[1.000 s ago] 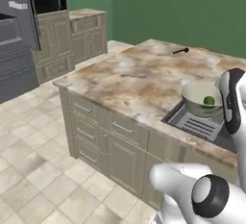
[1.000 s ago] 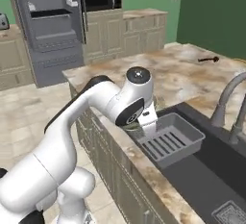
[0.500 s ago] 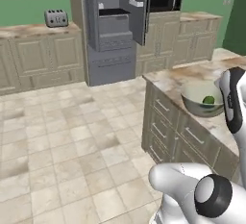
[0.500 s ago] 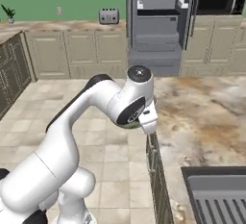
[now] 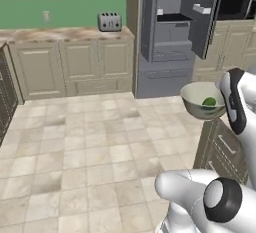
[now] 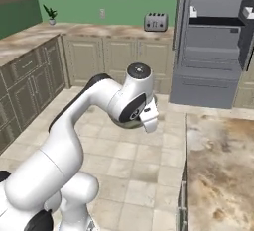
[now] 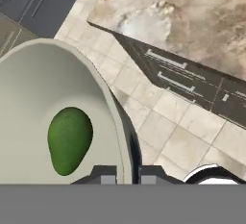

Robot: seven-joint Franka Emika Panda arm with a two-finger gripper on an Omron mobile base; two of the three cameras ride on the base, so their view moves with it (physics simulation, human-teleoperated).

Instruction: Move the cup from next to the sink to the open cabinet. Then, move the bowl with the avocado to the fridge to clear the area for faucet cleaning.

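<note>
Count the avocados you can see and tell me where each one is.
1. The avocado lies inside the bowl carried above the floor; nothing else shows in the bowl.

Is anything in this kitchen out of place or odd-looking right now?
The fridge stands wide open. The bowl hangs in mid-air over the floor, pinched by its rim in the gripper, with the avocado lying loose inside. Nothing looks spilled or broken.
</note>
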